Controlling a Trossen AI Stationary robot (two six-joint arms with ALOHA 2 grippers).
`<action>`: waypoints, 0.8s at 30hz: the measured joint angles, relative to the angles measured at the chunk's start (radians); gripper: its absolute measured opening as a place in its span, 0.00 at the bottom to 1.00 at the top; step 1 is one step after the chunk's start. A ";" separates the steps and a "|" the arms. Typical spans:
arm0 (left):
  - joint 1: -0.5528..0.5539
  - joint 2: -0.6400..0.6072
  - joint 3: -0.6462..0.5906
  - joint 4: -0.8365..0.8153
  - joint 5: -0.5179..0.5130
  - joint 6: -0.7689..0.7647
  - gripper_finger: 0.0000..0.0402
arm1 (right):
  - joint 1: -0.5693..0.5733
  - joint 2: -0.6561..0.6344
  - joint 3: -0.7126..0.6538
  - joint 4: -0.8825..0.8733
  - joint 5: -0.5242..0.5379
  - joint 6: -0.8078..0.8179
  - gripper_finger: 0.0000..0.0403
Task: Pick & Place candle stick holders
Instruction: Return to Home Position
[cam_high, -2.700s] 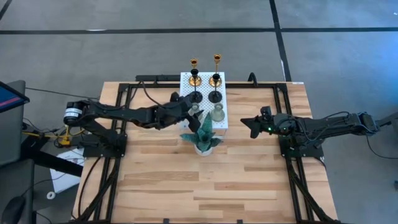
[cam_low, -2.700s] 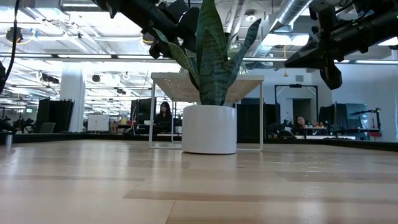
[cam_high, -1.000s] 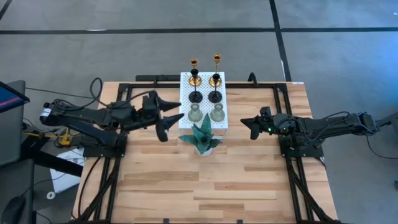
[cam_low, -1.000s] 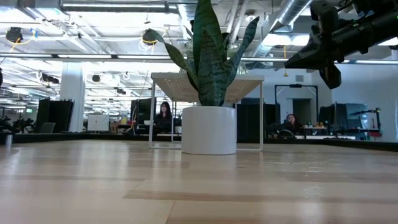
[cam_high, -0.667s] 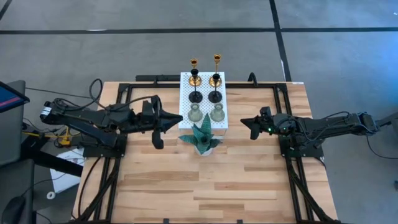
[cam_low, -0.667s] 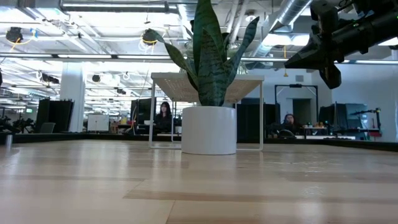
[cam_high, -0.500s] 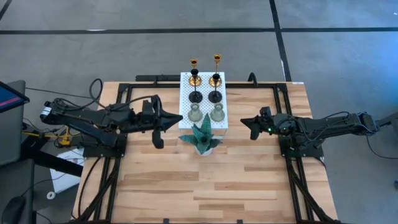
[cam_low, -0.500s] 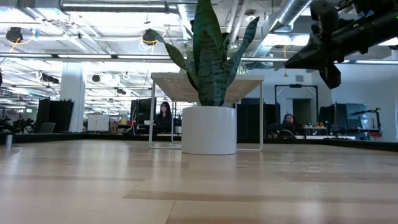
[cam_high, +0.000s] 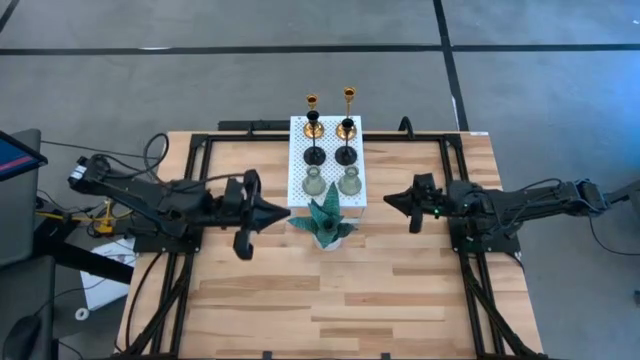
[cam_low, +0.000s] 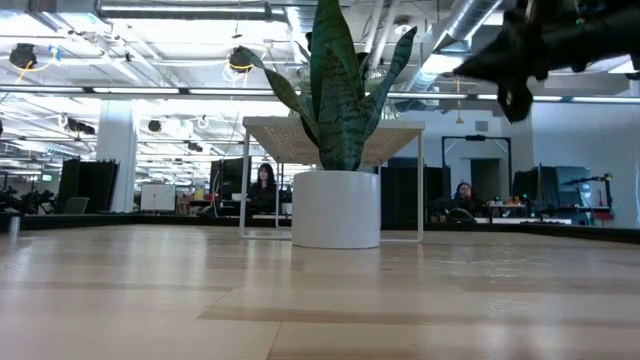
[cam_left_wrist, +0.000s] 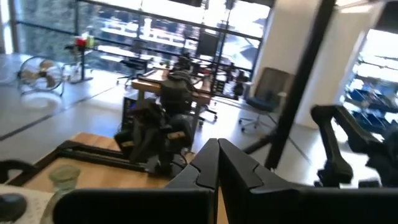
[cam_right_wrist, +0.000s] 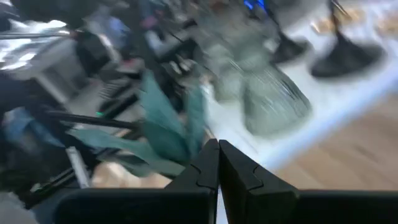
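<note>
Tabletop scene from above, with the sorting job judged complete. At 9 o'clock on the pale wooden plank table (cam_high: 350, 300), the left gripper (cam_high: 280, 211) is held above the wood with its tip aimed toward 3 o'clock. Nothing is carried, and in the left wrist view its dark fingers (cam_left_wrist: 202, 171) are pressed together.

At 12 o'clock on the table, a white perforated rectangular board (cam_high: 330, 165) is raised on thin legs as a shelf. Six holders are stood on it in three rows of two. The slim shiny gold stemmed candle stick holders (cam_high: 313, 126) are at the 12 o'clock end of the board. The black candle stick holders with round bases (cam_high: 316, 153) are in the middle row. The squat grey-green bell-shaped candle stick holders (cam_high: 313, 182) are at the 6 o'clock end. All six are seen upright, and neither gripper is touching any of them.

Just at 6 o'clock of the board, a teal spiky plant in a white pot (cam_high: 323, 222) is set between the two grippers.

At 3 o'clock of the plant, the right gripper (cam_high: 392, 200) is aimed toward 9 o'clock and held empty. Its fingers (cam_right_wrist: 233, 174) are also shut together.

With every holder on the shelf, the step in hand is judged to be the return to the rest pose. No grasp is called for next. Each arm needs only to be folded back toward its own base, the left toward 9 o'clock and the right toward 3 o'clock. The plant's leaves and the board's edge should be kept clear.
</note>
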 joint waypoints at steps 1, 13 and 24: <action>-0.015 0.000 0.000 0.000 0.000 0.020 0.01 | 0.003 0.000 0.000 0.034 -0.010 -0.031 0.00; -0.094 -0.031 -0.001 0.000 -0.098 0.107 0.01 | 0.005 -0.051 0.029 0.138 -0.081 -0.149 0.00; -0.093 -0.065 -0.001 -0.007 -0.098 0.131 0.01 | 0.003 -0.074 0.193 0.037 -0.155 -0.409 0.00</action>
